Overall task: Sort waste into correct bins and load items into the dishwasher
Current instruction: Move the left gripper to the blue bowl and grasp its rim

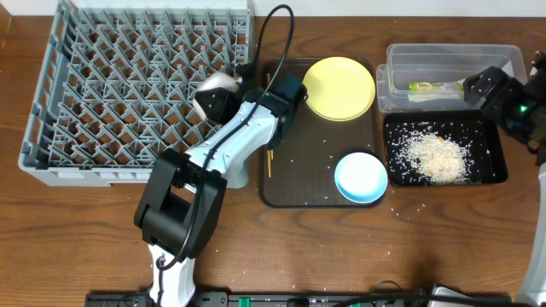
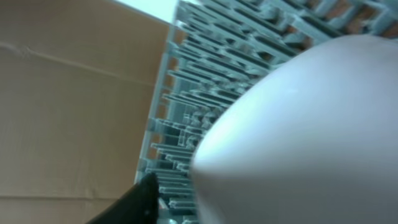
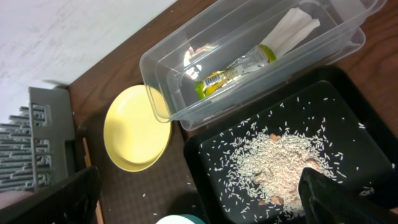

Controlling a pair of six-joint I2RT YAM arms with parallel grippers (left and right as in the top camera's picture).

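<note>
The grey dishwasher rack (image 1: 128, 85) fills the left of the table. A white bowl (image 1: 217, 82) sits at its right edge and looms large in the left wrist view (image 2: 298, 130). My left gripper (image 1: 213, 101) is beside it, open; one dark finger (image 2: 138, 199) stands apart from the bowl and the other is hidden. The yellow plate (image 1: 339, 88), pale blue bowl (image 1: 361, 177) and chopsticks (image 1: 270, 153) lie on the brown tray (image 1: 294, 192). The wrapper (image 3: 239, 68) lies in the clear tub (image 1: 452, 60). Rice (image 3: 280, 162) covers the black tray (image 1: 444, 175). My right gripper (image 3: 199, 205) hovers open and empty.
Loose rice grains are scattered on the brown tray. My left arm (image 1: 230, 145) reaches across the gap between the rack and the brown tray. Cables run along the table's near edge.
</note>
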